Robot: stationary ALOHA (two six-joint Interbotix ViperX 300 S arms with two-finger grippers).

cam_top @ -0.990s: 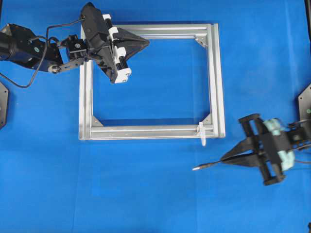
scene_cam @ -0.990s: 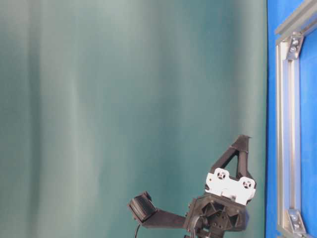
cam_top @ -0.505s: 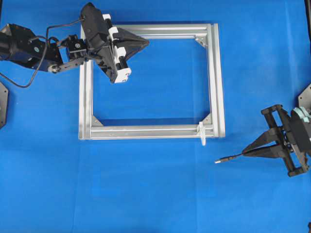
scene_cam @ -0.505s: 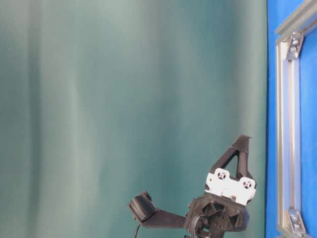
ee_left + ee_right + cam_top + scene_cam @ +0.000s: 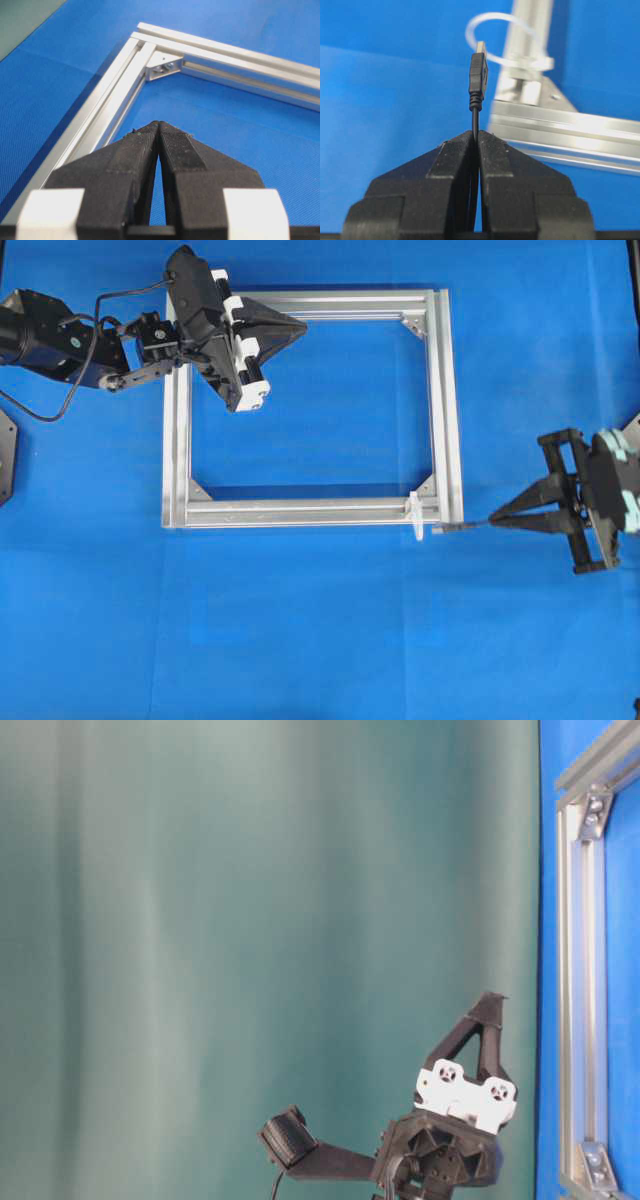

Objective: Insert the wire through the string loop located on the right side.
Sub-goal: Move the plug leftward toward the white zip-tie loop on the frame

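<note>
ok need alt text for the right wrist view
The right claw is shut on the wire, whose plug tip points up at the white string loop tied to the aluminium frame, over a blue surface.

black wire (image 5: 478,75), white string loop (image 5: 492,37), blue table (image 5: 320,640)
</note>
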